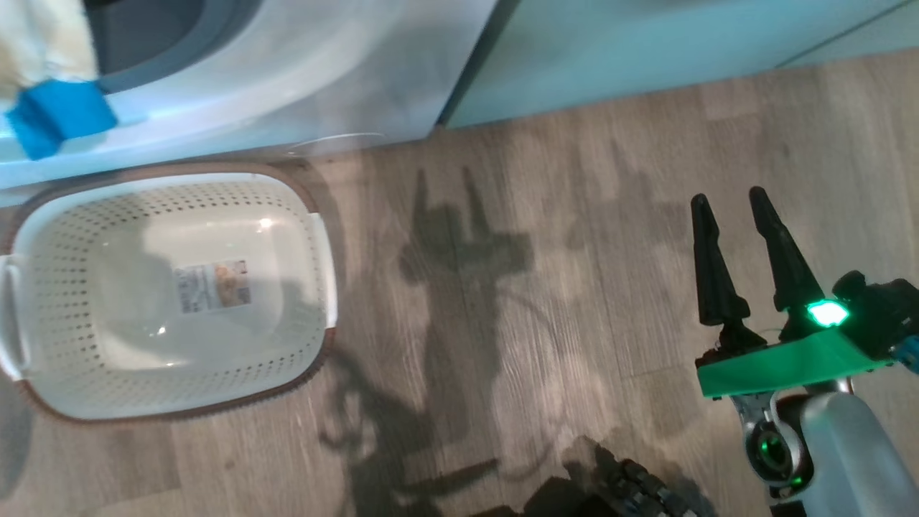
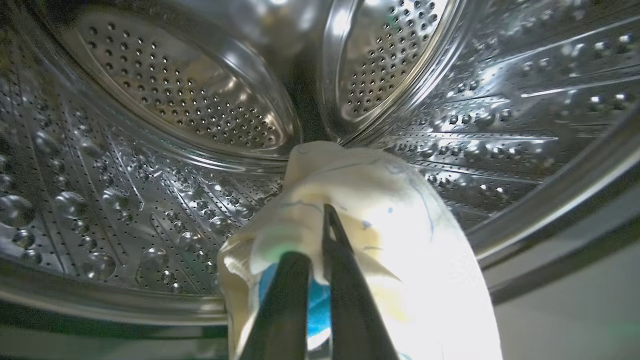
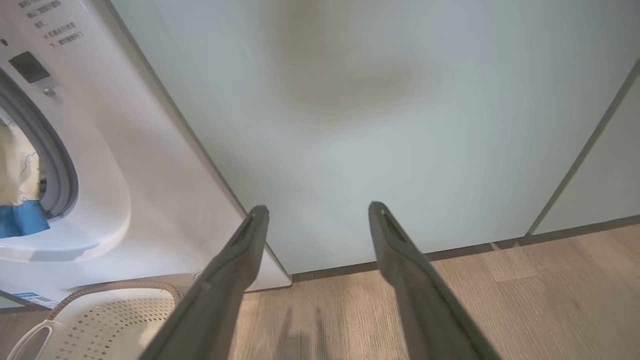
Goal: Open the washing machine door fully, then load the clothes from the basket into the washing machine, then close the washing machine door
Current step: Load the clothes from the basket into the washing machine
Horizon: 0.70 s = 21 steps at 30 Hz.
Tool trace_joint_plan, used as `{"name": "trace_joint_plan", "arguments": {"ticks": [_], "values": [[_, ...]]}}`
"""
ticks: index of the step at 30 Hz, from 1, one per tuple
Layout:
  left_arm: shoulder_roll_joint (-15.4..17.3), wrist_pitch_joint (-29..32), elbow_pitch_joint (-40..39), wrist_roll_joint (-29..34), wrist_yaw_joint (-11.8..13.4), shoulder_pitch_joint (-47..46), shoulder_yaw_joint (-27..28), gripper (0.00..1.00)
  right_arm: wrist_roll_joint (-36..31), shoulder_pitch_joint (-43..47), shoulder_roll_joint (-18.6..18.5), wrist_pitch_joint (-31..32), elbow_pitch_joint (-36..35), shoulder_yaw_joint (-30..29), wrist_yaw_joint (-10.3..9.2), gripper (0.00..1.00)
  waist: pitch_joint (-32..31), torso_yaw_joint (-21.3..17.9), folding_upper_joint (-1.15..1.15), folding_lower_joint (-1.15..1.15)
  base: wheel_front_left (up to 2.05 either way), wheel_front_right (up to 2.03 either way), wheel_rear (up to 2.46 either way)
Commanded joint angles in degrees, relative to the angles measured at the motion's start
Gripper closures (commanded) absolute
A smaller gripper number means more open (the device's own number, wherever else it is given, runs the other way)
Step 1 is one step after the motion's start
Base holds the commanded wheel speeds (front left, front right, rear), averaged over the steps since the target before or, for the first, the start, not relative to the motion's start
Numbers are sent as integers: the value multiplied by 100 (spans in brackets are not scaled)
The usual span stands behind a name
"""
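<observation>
the left claw is pinched tight on the clothes, its two fingers buried in a bunched pale yellow fold with a blue patch right at the grip; the bundle's long axis runs away from the fingers, into the steel drum. from the head view the clothes hang lengthways at the mouth of the washing machine, pale end up, blue end lowest, over the lower lip by the grey ring. the right claw stands spread wide with nothing between its fingers, above the wooden floor, pointing at the pale green cabinets. the basket sits on the floor just before the washing machine, long side along its front, label showing
</observation>
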Motion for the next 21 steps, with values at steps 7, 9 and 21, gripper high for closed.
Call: {"name": "trace_joint_plan", "arguments": {"ticks": [7, 9, 21], "values": [[588, 177, 590, 231, -118, -1212, 35, 100, 205, -108, -8, -53, -128, 266, 1, 0, 273, -400, 0, 0, 0, 0, 0], [605, 75, 706, 323, -101, -1483, -11, 100, 247, -126, -8, -53, -123, 290, 1, 0, 313, -462, 0, 0, 0, 0, 0], [569, -1355, 1151, 921, 70, -2668, -278, 100, 370, -182, -8, -53, -118, 402, 1, 0, 430, -642, 0, 0, 0, 0, 0]]}}
